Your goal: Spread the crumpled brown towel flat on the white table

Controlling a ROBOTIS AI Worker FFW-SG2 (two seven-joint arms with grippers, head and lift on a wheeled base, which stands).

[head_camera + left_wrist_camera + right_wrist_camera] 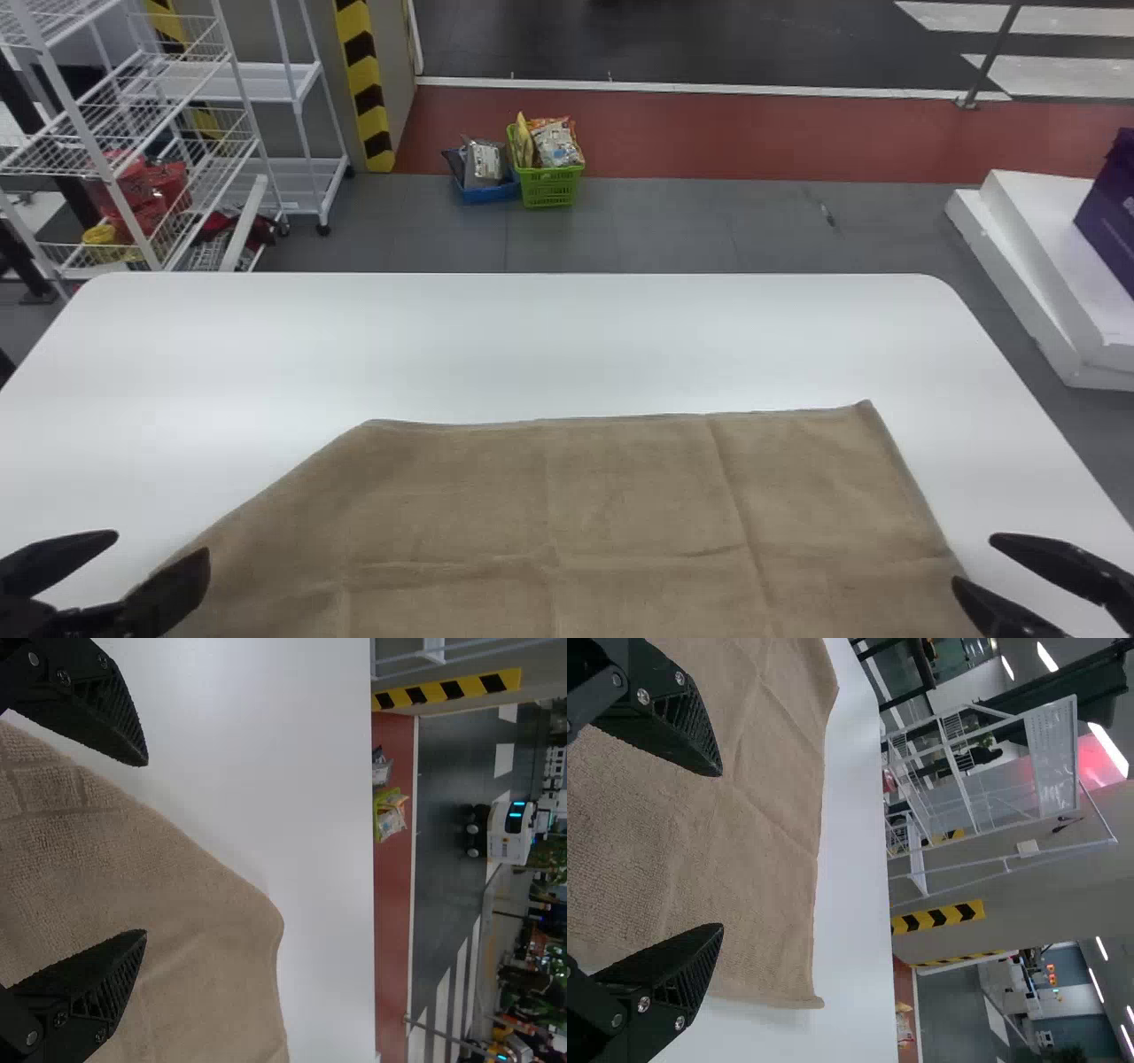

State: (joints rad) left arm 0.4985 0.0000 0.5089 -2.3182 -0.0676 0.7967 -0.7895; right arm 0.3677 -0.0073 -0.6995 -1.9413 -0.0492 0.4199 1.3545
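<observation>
Brown cloth towel (pixel 576 514) lies nearly flat on smooth white table (pixel 620 346); final straightening, probably. Black left gripper (pixel 162 544), black right gripper (pixel 974 558): fingers parted, empty. Slanted left edge likely needs pulling outward.

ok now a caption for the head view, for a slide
Brown towel spread nearly flat on a white table, its left side slanting, between open left and right grippers.

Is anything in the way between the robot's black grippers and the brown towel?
Nothing visible blocks them. The open left black gripper and open right black gripper are near the brown cloth towel, which lies on the white table.
</observation>
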